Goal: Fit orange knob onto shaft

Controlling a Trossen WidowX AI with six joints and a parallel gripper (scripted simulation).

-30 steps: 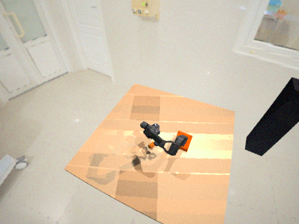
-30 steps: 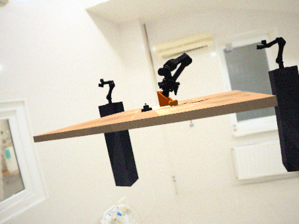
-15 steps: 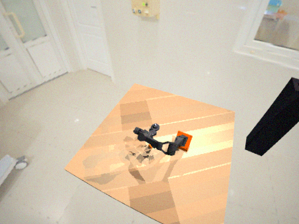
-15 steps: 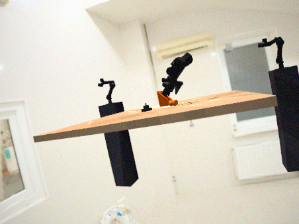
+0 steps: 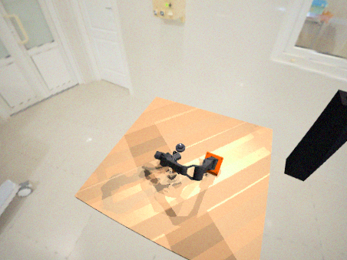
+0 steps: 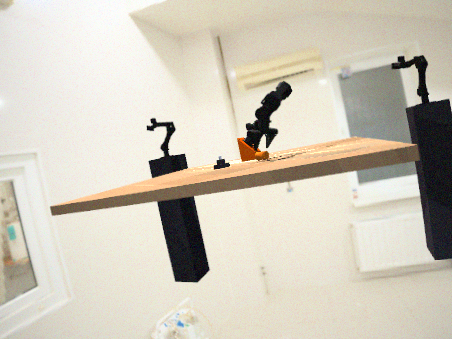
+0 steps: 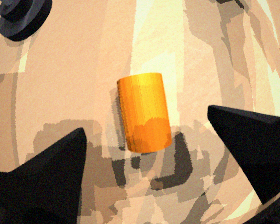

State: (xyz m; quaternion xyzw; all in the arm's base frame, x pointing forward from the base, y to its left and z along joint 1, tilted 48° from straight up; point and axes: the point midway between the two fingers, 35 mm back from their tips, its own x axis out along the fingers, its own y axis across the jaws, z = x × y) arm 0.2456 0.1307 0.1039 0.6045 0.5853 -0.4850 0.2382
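The orange knob [image 7: 145, 112] [image 6: 261, 154] lies on its side on the wooden table [image 7: 188, 47] [image 5: 230, 220] [image 6: 200, 184]; its hole does not show. My gripper [image 7: 149, 122] [image 6: 261, 141] [image 5: 159, 156] is open wide, above the knob, with a dark finger on each side and not touching it. The dark round pedestal [image 7: 25, 11] [image 5: 180, 147] [image 6: 220, 164] with the silver shaft stands apart from the knob, at the upper left of the wrist view. In the top view the arm hides the knob.
The arm's orange base block [image 5: 216, 162] [image 6: 244, 151] sits on the table close behind the knob. Black pillars [image 5: 318, 139] [image 6: 182, 217] stand beyond the table edges, one [image 6: 435, 177] at the right.
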